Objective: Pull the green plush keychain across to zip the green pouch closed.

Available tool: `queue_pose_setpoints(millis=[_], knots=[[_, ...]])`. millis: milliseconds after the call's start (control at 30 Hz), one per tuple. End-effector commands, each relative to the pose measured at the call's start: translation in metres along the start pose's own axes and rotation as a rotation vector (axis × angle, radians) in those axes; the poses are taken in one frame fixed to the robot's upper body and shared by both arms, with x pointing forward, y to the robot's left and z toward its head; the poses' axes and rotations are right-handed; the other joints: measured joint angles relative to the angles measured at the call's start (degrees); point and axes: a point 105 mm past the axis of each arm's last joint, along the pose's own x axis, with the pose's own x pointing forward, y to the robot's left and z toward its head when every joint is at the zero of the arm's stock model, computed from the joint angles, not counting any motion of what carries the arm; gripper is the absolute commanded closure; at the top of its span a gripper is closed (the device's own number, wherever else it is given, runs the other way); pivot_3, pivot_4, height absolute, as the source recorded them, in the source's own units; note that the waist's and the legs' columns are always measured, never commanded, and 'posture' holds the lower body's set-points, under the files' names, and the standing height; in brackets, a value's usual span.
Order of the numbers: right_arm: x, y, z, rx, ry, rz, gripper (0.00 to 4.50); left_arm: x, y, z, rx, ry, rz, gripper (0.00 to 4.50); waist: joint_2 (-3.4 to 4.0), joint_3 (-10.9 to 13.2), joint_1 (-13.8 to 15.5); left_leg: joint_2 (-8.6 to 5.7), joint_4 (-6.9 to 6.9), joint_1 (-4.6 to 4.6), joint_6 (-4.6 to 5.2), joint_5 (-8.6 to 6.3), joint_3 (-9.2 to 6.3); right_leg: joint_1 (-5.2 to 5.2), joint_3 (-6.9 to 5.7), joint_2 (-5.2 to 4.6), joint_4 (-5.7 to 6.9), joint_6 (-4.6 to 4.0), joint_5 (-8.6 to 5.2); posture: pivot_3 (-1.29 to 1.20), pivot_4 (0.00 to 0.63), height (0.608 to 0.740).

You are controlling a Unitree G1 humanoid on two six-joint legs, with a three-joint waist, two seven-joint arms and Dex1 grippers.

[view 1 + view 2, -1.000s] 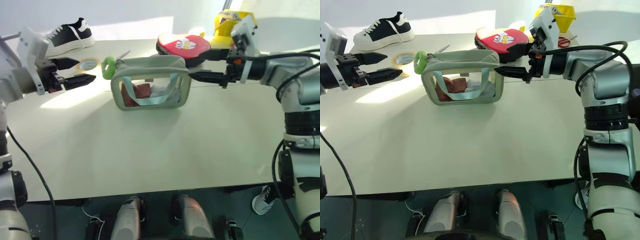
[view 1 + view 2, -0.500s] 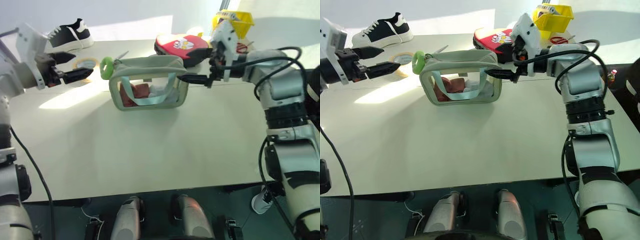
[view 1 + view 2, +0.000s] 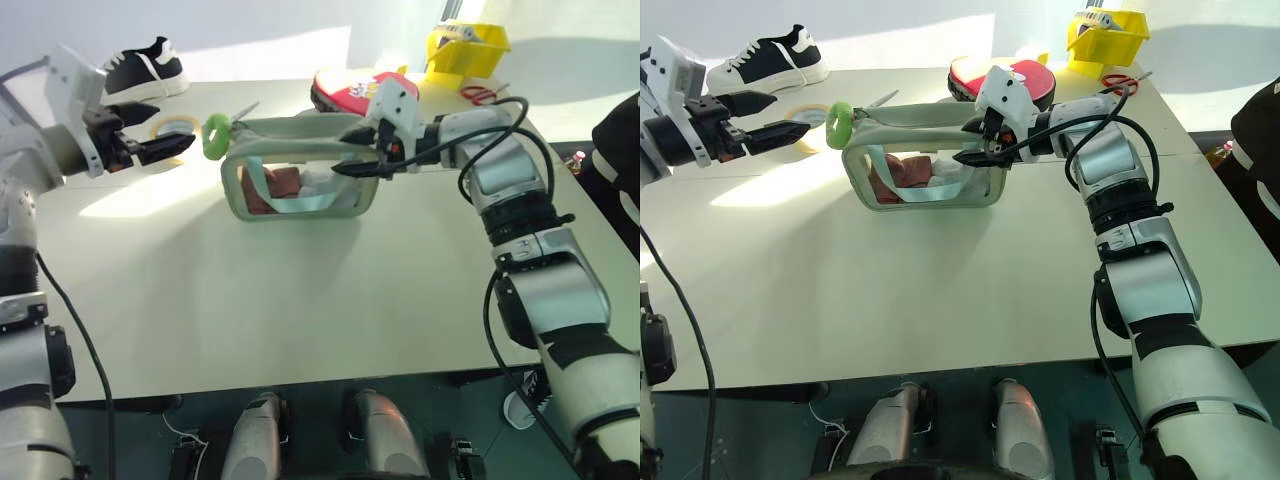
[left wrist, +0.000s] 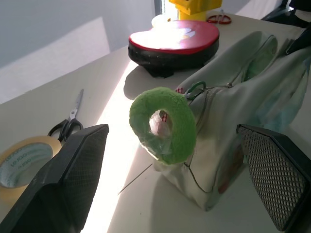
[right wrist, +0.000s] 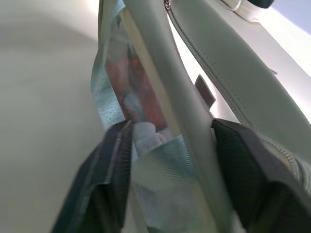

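Here the right pincer is closing on the soft, floppy pouch at its right end, centre frame; the left pincer, open, is facing the light, squashy keychain, best gripped on its ring.

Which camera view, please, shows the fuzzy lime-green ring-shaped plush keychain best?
The left wrist view: the fuzzy lime-green ring-shaped plush keychain sits large and central there, its hole and its link to the pale green pouch plain. Both eye views show it small at the pouch's end.

Table: pouch, tape roll, sneaker.
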Motion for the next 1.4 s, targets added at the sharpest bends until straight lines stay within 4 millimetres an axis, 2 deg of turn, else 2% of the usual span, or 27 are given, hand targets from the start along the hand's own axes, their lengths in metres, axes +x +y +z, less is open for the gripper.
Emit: queue_pose_setpoints(millis=[33,67,267,400,500,700,800,1000,1100,1267,1367,1400], knots=[[-0.001,0.0,0.012,-0.058,-0.025,0.001,3.97,0.001,0.013,0.005,-0.027,-0.051,0.092,0.0,0.0,0.0,0.0,0.0,0.01,0.02,-0.06,0.03,0.0,0.01,0.0,0.0,0.04,0.0,0.0,0.0,0.15,0.74],[-0.001,0.001,0.012,-0.067,-0.023,0.004,4.44,0.004,0.017,0.003,-0.052,-0.057,0.119,0.0,0.0,0.0,0.0,0.0,0.01,0.04,-0.07,0.04,0.0,0.01,0.01,0.0,0.07,0.0,0.0,0.0,0.15,0.74],[-0.001,0.006,0.015,-0.079,-0.028,0.014,4.44,0.035,0.031,-0.018,-0.237,-0.121,0.26,0.0,-0.02,0.0,0.1,0.0,0.37,0.05,-0.02,0.03,-0.09,0.01,0.0,0.0,0.54,-0.01,-0.01,0.0,0.15,0.74],[0.0,0.007,0.015,-0.074,-0.029,0.005,4.44,0.061,0.012,-0.028,-0.283,-0.125,0.194,0.0,-0.02,0.0,0.1,0.0,0.52,0.04,0.2,-0.1,-0.09,0.02,0.0,0.0,0.63,-0.01,-0.01,0.0,0.15,0.74],[-0.001,0.005,0.016,-0.069,-0.028,-0.013,4.44,0.07,0.006,-0.029,-0.271,-0.12,0.163,0.0,-0.02,0.0,0.0,0.0,0.53,0.03,0.2,-0.1,-0.08,0.01,0.0,0.0,0.65,-0.02,-0.01,0.0,0.15,0.74],[-0.001,0.003,0.017,-0.056,-0.033,-0.033,4.5,0.068,0.007,-0.012,-0.275,-0.17,0.131,2.82,-0.02,0.0,0.0,0.0,0.55,0.03,0.2,-0.11,-0.07,0.01,0.0,0.0,0.64,-0.02,0.0,0.0,0.15,0.74],[-0.001,0.0,0.017,-0.056,-0.032,-0.052,4.5,0.066,0.011,0.001,-0.251,-0.2,0.139,4.44,-0.02,0.0,0.0,0.0,0.56,0.03,0.2,-0.11,-0.07,0.01,0.0,0.0,0.65,-0.02,0.0,0.0,0.15,0.74],[0.0,-0.004,0.018,-0.059,-0.031,-0.075,4.5,0.071,-0.004,0.036,-0.2,-0.267,0.055,4.47,-0.02,0.0,0.1,0.0,0.56,0.02,0.2,-0.11,-0.08,0.01,0.0,0.0,0.65,-0.02,0.0,0.0,0.15,0.74],[0.001,-0.004,0.018,-0.06,-0.031,-0.076,4.5,0.074,-0.002,0.028,-0.188,-0.24,0.08,4.47,-0.02,0.0,0.0,0.0,0.58,0.02,0.21,-0.11,-0.07,0.02,0.0,0.0,0.65,-0.01,0.0,0.0,0.15,0.74],[0.0,-0.003,0.018,-0.062,-0.029,-0.074,4.5,0.069,0.013,0.003,-0.23,-0.194,0.162,4.47,-0.02,0.0,-0.1,0.0,0.58,0.03,0.21,-0.11,-0.07,0.01,0.0,0.01,0.67,-0.01,0.0,0.0,0.15,0.74],[-0.001,-0.002,0.016,-0.059,-0.025,-0.075,4.5,0.065,0.02,-0.016,-0.267,-0.163,0.2,3.62,-0.02,0.0,-0.1,0.0,0.58,0.03,0.21,-0.11,-0.07,0.02,0.0,0.01,0.66,-0.02,0.0,0.0,0.15,0.74],[-0.002,-0.001,0.015,-0.057,-0.023,-0.074,4.5,0.065,0.02,-0.022,-0.28,-0.15,0.205,3.1,-0.02,0.0,-0.1,0.0,0.58,0.03,0.21,-0.11,-0.07,0.02,0.0,0.01,0.66,-0.01,0.0,0.0,0.15,0.74]])
